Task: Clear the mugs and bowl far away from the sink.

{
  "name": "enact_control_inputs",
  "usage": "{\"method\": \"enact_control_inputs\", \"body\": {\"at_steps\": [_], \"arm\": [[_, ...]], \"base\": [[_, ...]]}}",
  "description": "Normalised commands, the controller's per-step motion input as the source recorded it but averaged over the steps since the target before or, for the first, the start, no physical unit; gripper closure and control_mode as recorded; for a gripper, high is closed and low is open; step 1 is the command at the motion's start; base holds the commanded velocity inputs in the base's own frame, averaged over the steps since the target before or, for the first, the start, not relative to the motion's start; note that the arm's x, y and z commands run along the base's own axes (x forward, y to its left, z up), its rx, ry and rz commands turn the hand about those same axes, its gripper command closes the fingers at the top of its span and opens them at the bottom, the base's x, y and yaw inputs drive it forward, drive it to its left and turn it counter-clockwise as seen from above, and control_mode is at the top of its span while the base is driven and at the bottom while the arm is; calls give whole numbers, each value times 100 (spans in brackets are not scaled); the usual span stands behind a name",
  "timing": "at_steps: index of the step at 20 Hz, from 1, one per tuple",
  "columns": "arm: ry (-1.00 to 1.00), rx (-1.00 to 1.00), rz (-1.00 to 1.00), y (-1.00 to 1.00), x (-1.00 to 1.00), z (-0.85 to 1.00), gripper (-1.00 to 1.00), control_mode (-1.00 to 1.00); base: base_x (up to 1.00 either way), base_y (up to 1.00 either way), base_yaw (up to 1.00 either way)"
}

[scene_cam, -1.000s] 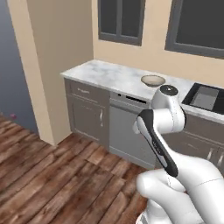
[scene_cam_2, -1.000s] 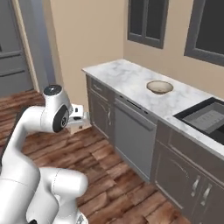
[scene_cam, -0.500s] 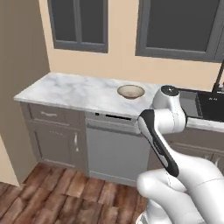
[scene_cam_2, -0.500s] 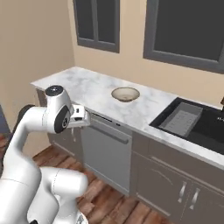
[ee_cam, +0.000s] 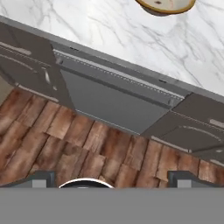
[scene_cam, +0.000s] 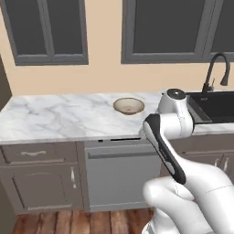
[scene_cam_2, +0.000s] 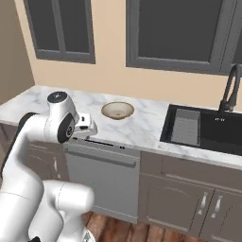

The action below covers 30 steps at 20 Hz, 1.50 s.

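The bowl [scene_cam: 129, 105] [scene_cam_2: 117, 110], orange-brown outside and cream inside, sits on the white marble counter [scene_cam: 59, 116] left of the black sink [scene_cam: 219, 105] [scene_cam_2: 212, 132]. Its lower rim shows at the top edge of the hand view [ee_cam: 165, 5]. The mugs are out of view. My gripper [ee_cam: 113, 180] is open and empty, its two tips far apart. It hangs in front of the counter's edge, looking down at the dishwasher front [ee_cam: 113, 98] and the wooden floor. In the right base view the hand [scene_cam_2: 86, 125] is in front of the bowl and to its left, short of it.
A tall black gooseneck tap [scene_cam: 215, 68] [scene_cam_2: 231, 87] stands behind the sink, and a grey ribbed rack [scene_cam_2: 185, 126] lies in its left side. Grey cabinets and a dishwasher [scene_cam_2: 101, 179] run under the counter. Dark windows sit in the beige wall behind.
The whole picture has shifted: the base has moved, bringing the counter, bowl and sink closer and more square-on. The arm keeps its pose and the gripper stays open.
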Motion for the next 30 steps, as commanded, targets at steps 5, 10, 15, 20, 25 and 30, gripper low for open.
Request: {"method": "enact_control_inputs", "body": {"at_steps": [5,10,15,20,25,30], "arm": [[0,0,0,0,0,0,-100,100],[0,0,-1,0,10,0,-100,-100],[4,0,4,0,80,-10,-100,-100],[17,-5,11,16,98,-19,-100,-100],[26,-20,14,62,94,-20,-100,-100],[8,-14,16,22,61,-21,-100,-100]], "base": [[66,38,-40],[33,20,-14],[0,0,0],[0,0,0],[0,0,0],[0,0,0]]}}
